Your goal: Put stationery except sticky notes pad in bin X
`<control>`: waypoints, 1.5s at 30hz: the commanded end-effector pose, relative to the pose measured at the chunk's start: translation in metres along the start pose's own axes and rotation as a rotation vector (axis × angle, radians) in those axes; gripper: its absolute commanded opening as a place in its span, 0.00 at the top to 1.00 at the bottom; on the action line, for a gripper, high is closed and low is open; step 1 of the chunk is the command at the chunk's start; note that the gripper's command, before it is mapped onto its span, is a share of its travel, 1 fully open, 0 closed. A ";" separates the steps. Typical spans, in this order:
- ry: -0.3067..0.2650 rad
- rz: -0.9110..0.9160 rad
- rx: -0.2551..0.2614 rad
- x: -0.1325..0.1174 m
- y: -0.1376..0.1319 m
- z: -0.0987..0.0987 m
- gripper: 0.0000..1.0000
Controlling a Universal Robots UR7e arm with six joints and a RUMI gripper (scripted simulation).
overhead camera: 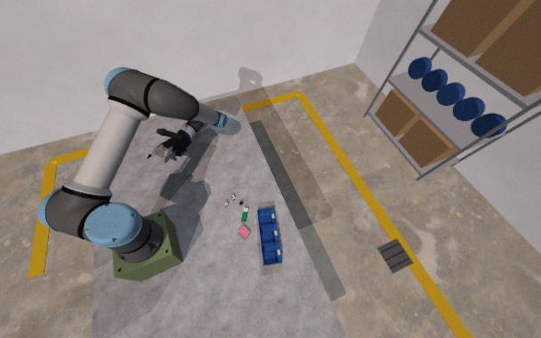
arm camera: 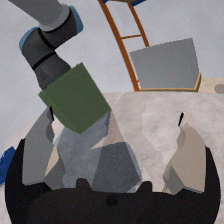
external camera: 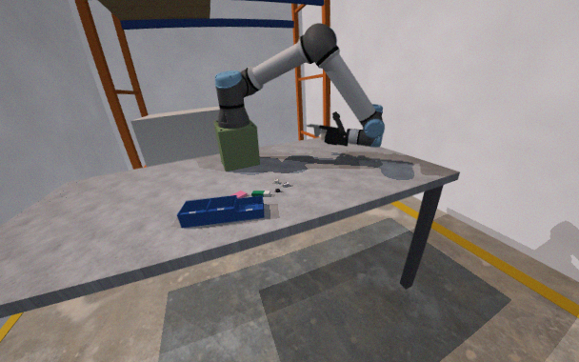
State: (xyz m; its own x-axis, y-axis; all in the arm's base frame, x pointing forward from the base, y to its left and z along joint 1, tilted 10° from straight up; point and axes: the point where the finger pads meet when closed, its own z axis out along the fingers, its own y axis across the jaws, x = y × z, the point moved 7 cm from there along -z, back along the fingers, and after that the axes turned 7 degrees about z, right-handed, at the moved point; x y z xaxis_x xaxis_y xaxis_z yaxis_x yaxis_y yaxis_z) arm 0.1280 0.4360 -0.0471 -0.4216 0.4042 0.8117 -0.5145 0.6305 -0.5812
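Three joined blue bins (overhead camera: 269,237) stand in a row on the grey table; they also show in the exterior view (external camera: 221,211). Their marks are too small to read. Beside them lie a pink pad of sticky notes (overhead camera: 244,231), a green and white item (overhead camera: 245,215), a small black item (overhead camera: 241,203) and a few tiny pale items (overhead camera: 230,199). The same cluster shows in the exterior view (external camera: 267,191). My gripper (overhead camera: 162,147) hovers above the table far from these things, open and empty. In the wrist view its two fingers stand wide apart, facing the green arm base (arm camera: 75,97).
The arm's green base (overhead camera: 147,251) stands on the table near the items. A shelf with boxes and blue rolls (overhead camera: 454,89) stands off to the right. An orange ladder frame (external camera: 114,81) and a grey panel (external camera: 176,133) stand behind the table.
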 end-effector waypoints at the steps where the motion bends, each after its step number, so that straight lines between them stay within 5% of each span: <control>1: -0.001 0.000 0.000 0.001 0.000 0.000 0.00; 17: -0.001 0.000 0.000 0.001 0.000 0.000 0.00; 18: -0.001 0.000 0.000 0.008 -0.004 0.000 0.96; 25: -0.001 0.000 0.000 0.058 -0.033 0.005 0.96; 30: -0.024 -0.034 0.028 0.056 -0.038 0.006 0.96; 45: -0.040 0.312 -0.313 0.025 -0.112 -0.026 0.96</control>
State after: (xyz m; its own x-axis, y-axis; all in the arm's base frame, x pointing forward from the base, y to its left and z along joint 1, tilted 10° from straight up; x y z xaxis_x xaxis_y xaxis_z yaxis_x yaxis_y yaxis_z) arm 0.1756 0.4050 0.0322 -0.5307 0.5297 0.6617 -0.2333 0.6592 -0.7148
